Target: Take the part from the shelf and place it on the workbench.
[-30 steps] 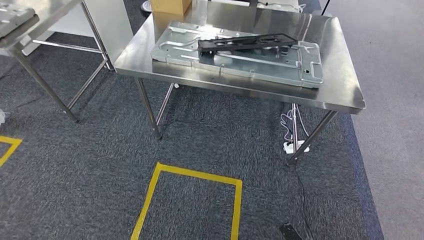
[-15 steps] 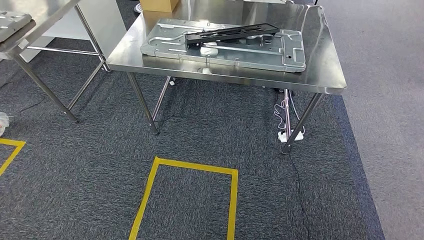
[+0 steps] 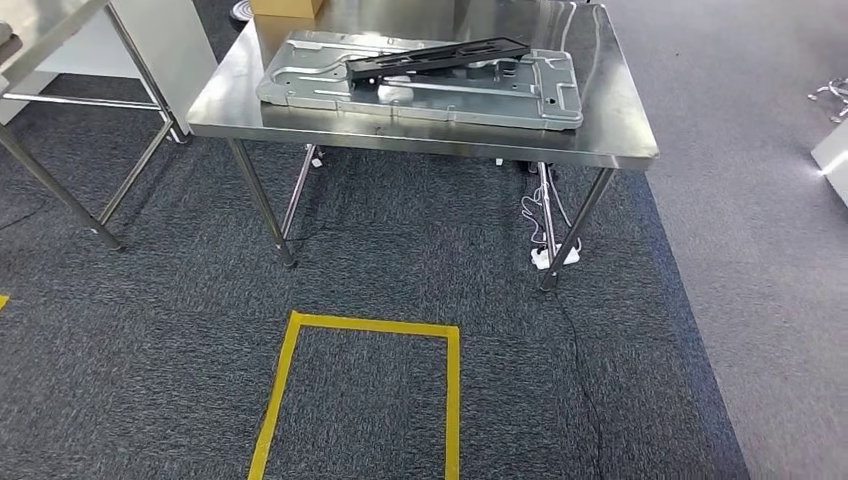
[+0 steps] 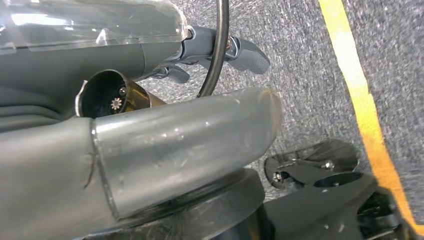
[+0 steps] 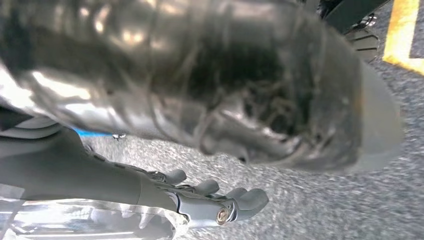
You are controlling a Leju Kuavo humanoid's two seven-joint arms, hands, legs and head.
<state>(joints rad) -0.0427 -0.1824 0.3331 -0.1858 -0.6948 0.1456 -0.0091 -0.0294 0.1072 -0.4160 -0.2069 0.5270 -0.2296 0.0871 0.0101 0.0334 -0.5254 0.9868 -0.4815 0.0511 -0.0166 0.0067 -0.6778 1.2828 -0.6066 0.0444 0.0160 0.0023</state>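
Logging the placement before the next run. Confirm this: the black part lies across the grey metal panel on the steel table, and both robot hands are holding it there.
Wrong on the hands. The head view shows the black part lying across the grey metal panel on the steel table with no hand on it. In the wrist views the left hand and the right hand hang over the carpet, holding nothing.

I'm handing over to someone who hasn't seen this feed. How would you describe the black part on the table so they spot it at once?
Find the steel workbench straight ahead, beyond the yellow floor square. A large silver sheet-metal panel lies flat on it. The black part is the long narrow bracket lying slantwise across that panel's far side, the one dark piece on the bright metal.
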